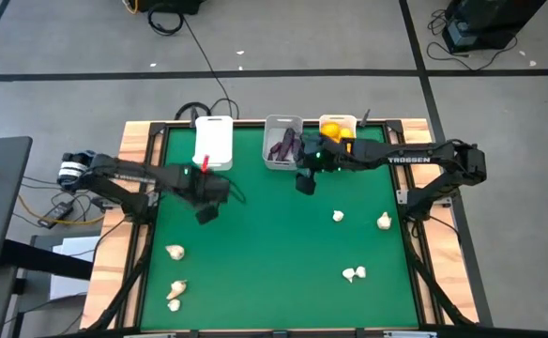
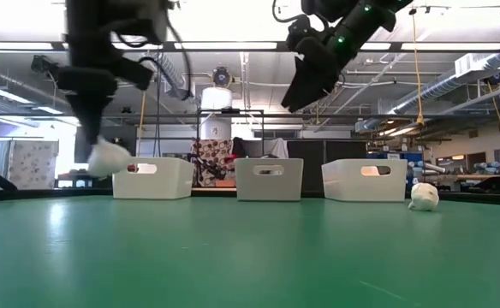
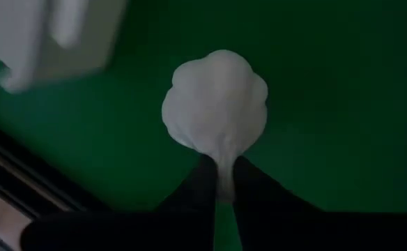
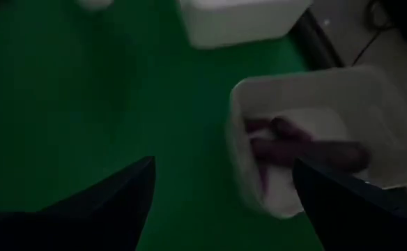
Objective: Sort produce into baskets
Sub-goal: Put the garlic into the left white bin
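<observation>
The garlic bulb point(image 3: 215, 102) is off-white and lobed. The left gripper point(image 3: 217, 183) pinches what appears to be its stem; the bulb sits at 12 o'clock of the fingertips. The right gripper point(image 4: 221, 183) hangs open.

Left gripper point(image 3: 217, 185) fingers pinched shut, right gripper point(image 4: 221, 202) fingers spread.

3 baskets are sitting in a row along the table's far edge: a white basket point(image 1: 214, 141), a greyish basket point(image 1: 276, 153) holding purple eggplants point(image 4: 297, 150), and a white bin point(image 1: 352, 122) holding citrus point(image 1: 333, 130). Several garlic bulbs are lying scattered on the green mat, including one point(image 1: 337, 216); another bulb point(image 3: 216, 103) is hanging off the mat, pinched by its stem.
</observation>
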`<action>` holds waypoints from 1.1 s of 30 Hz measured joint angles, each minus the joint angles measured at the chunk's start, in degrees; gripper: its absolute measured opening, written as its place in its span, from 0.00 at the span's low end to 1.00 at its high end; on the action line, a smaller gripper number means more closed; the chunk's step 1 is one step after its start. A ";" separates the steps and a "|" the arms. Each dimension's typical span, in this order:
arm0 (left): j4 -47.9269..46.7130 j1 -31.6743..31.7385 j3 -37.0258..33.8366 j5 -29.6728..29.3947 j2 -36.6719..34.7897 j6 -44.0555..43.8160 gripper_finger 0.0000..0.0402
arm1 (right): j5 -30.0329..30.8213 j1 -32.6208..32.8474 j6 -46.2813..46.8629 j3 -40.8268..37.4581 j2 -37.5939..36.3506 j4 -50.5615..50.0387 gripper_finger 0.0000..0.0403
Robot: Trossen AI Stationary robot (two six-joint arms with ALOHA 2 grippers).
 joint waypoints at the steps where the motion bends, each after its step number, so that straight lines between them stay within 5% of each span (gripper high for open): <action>1: 0.04 2.08 0.84 -0.13 0.00 2.99 0.10 | 0.45 0.73 0.39 -0.67 0.00 -0.10 0.86; 11: 2.00 21.67 14.00 -2.54 -0.07 27.91 0.10 | 0.78 5.21 6.79 -5.54 0.00 -1.22 0.86; 22: 12.29 46.28 7.91 4.38 2.31 39.30 0.10 | 1.95 8.18 14.32 -6.65 0.02 -1.82 0.86; 33: 21.17 49.38 3.96 7.98 2.43 41.41 0.29 | 1.93 11.05 14.68 -6.65 0.02 5.80 0.86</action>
